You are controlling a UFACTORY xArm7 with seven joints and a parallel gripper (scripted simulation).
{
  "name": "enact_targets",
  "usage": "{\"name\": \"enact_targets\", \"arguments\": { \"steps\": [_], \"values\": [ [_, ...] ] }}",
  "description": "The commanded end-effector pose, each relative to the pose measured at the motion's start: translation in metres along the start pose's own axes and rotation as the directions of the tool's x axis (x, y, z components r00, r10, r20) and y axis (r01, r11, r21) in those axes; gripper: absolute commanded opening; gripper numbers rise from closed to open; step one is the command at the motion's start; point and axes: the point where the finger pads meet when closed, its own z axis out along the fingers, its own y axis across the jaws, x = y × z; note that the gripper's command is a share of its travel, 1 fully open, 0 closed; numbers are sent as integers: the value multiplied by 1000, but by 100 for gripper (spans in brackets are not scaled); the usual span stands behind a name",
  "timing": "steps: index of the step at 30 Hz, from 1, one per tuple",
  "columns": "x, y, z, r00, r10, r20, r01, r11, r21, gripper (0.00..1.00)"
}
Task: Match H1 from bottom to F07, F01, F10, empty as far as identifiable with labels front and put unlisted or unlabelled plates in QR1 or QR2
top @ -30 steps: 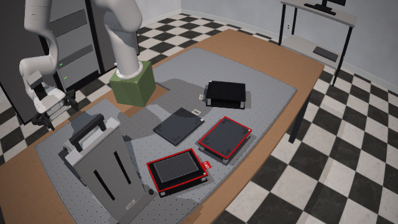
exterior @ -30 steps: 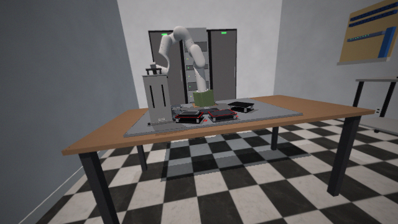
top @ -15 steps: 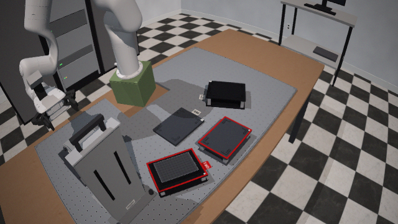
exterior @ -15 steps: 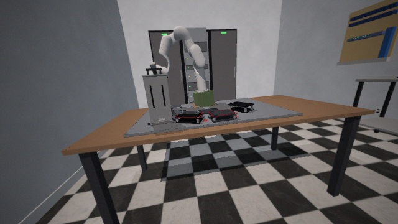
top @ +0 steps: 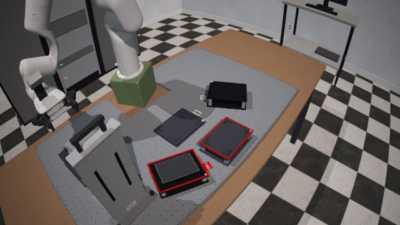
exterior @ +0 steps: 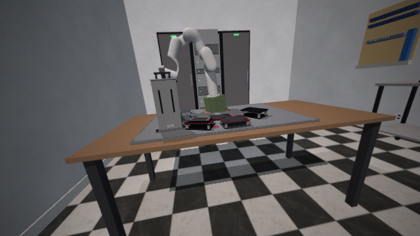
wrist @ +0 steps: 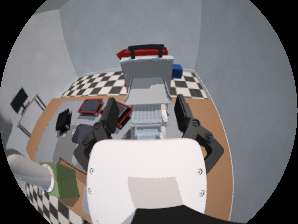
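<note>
With the tool (top: 53,109) wide open and empty before the hotel (top: 103,162), square it to the shelves so labels read clearly before any grasp.

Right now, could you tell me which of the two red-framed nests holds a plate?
The red-framed nest nearest the plate hotel holds a gridded plate; the other is bare.
</note>
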Motion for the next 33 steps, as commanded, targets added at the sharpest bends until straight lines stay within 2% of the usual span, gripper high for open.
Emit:
{"name": "enact_targets", "arguments": {
  "steps": [1, 15, 18, 33],
  "values": [
    [1, 1, 0, 1000, -3, 0, 3, 1000, 0, 100],
    [1, 1, -29, 1000, -3, 0, 3, 1000, 0, 100],
    [1, 1, -30, 1000, -3, 0, 3, 1000, 0, 100],
    [-34, 1, -30, 1000, -3, 0, 3, 1000, 0, 100]
  ]
}}
